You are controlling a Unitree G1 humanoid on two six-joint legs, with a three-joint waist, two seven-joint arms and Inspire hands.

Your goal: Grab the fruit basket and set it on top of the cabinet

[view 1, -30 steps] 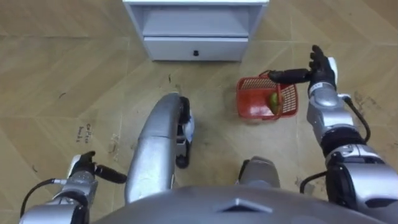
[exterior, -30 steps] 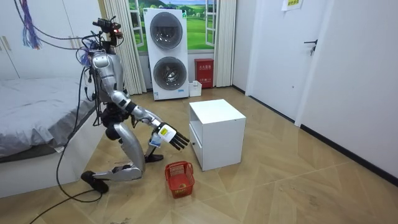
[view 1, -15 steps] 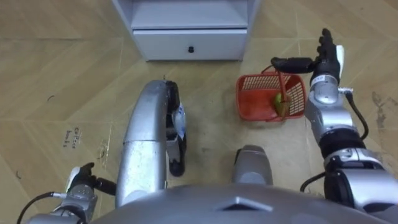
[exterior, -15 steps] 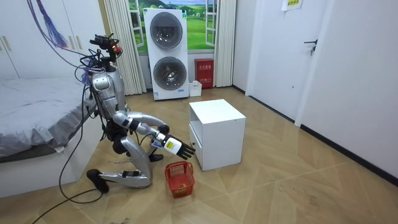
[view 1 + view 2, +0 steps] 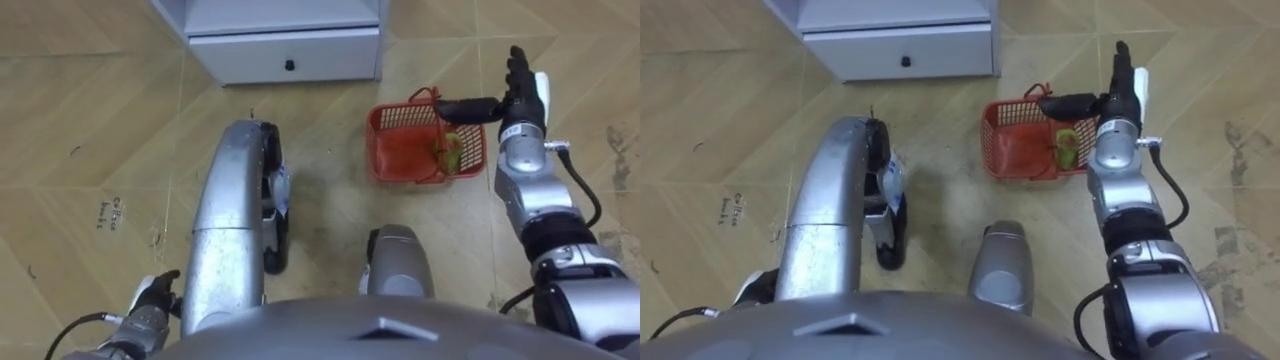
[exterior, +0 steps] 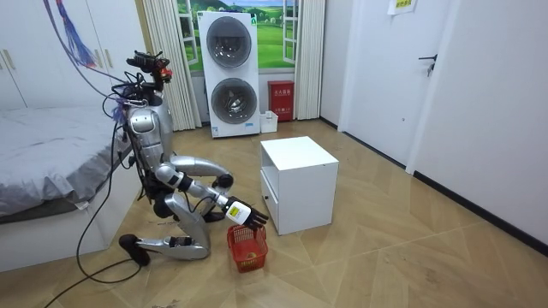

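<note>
The red plastic mesh basket (image 5: 385,170) sits on the wooden plank floor (image 5: 80,120) at the upper right of the left eye view, with a small green fruit (image 5: 448,150) lying against its right side and its thin red handle (image 5: 437,130) standing up. The right hand (image 5: 520,95) hangs over the basket's right edge, fingers (image 5: 514,62) straight and together, thumb (image 5: 465,107) stretched out sideways across the top of the handle. Whether it touches, I cannot tell. The left hand (image 5: 152,300) is low in the bottom left corner; it is open.

A white cabinet with one drawer (image 5: 285,55) and a small dark knob (image 5: 289,65) stands near the basket at the top of the frame, apart from it. Faint dark scribbles (image 5: 107,212) mark the floor at the left, unreadable.

In the room view the robot kneels between the grey bed (image 6: 51,162) and the cabinet. Two stacked white washing machines (image 6: 231,73) stand at the back wall, with a small red box (image 6: 280,100) beside them.
</note>
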